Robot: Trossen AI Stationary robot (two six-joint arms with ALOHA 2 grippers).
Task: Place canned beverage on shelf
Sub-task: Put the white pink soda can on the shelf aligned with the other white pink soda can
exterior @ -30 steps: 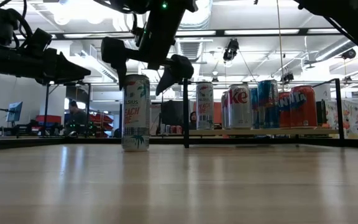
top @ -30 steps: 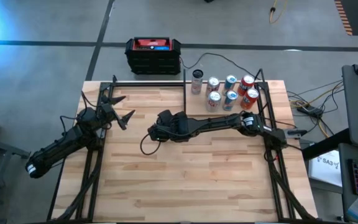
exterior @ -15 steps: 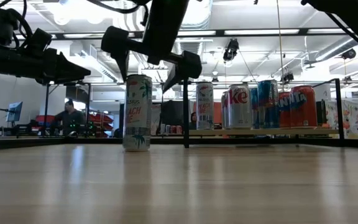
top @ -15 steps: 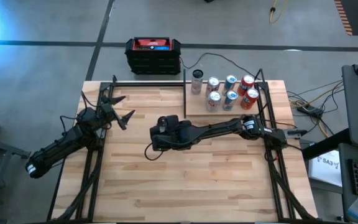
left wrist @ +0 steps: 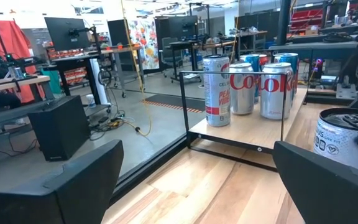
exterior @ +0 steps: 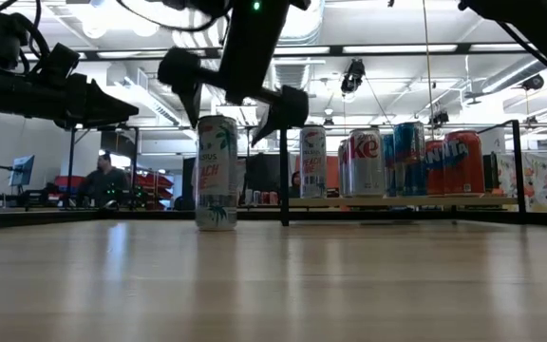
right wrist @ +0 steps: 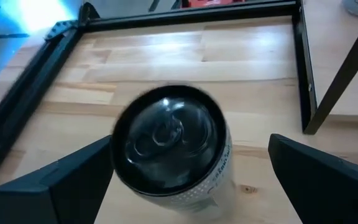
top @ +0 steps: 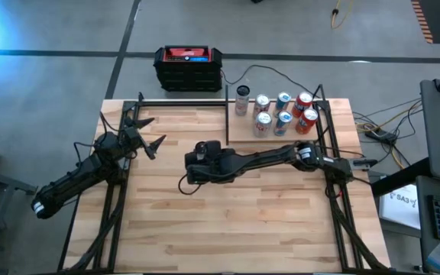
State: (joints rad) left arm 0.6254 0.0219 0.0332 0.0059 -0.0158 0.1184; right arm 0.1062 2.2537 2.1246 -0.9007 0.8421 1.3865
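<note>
A white slim can [exterior: 216, 171] stands upright on its base on the tabletop, left of the shelf. Its dark top shows in the right wrist view [right wrist: 169, 140]. My right gripper [exterior: 235, 95] is open over the can, one finger on each side of its top; in the high view [top: 193, 164] it hides the can. The shelf [top: 243, 131], a small wood board edged by black rods, sits at the far right and carries several cans [top: 281, 114]. My left gripper [top: 150, 137] is open and empty at the far left. My right gripper comes at the can from above, slanting, more level than down, its fingers spread wider than the can. One finger [right wrist: 79, 180] stands right beside the can's upper wall [right wrist: 118, 168]. I cannot tell whether it touches.
A black-and-red box [top: 188, 67] sits on the floor beyond the far edge. Black frame rods [top: 117, 191] run along the table's left and right sides. Cables [top: 380, 134] lie off the right edge. Bare tabletop [top: 228, 221] lies toward the near edge.
My right gripper has turned a little over the white can, and now straddles its top. In the low view the can has shifted slightly toward the table's right, still upright.
</note>
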